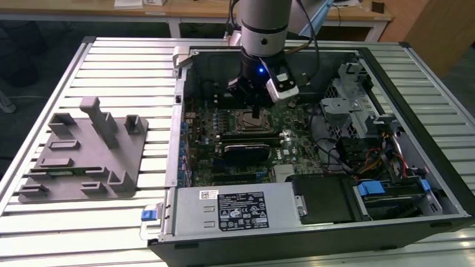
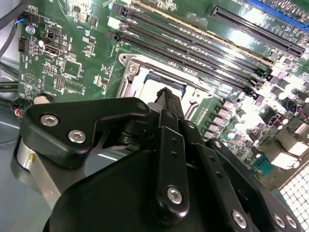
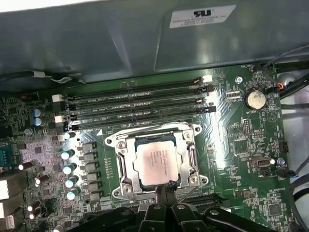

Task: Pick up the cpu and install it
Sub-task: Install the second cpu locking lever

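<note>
The cpu (image 3: 157,163) lies flat in the socket frame (image 3: 155,136) on the motherboard (image 3: 241,145), beside the memory slots (image 3: 140,104); square, so no long axis (silvery top, paler rim); the gripper (image 3: 166,186) sits at its near edge, fingers drawn narrow together, holding nothing that I can see.
</note>
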Controlling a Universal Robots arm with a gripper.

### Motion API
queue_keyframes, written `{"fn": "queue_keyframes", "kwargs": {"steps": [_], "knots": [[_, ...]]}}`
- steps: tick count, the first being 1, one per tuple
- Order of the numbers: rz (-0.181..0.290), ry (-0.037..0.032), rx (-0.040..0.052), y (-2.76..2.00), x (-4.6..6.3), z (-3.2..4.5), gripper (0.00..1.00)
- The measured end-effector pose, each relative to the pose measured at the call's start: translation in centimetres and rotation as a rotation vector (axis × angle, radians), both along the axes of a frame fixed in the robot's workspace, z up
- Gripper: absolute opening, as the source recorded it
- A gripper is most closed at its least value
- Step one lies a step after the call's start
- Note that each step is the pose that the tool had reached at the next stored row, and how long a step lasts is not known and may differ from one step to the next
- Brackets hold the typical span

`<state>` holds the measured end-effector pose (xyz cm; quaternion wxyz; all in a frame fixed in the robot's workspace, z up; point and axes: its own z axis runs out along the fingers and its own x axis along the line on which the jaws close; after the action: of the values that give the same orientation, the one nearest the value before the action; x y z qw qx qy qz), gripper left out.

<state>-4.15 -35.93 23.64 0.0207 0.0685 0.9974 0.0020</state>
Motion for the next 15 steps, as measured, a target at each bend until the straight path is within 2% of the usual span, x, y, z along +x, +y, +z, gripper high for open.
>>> {"fn": "queue_keyframes", "kwargs": {"steps": [4, 10, 15], "knots": [[0.000, 0.0000, 0.0000, -0.22, 0.00, 0.00, 0.11], [0.000, 0.0000, 0.0001, -0.27, 0.00, 0.00, 0.11], [0.004, 0.0000, 0.0000, -0.78, -0.19, -0.06, 0.11]]}}
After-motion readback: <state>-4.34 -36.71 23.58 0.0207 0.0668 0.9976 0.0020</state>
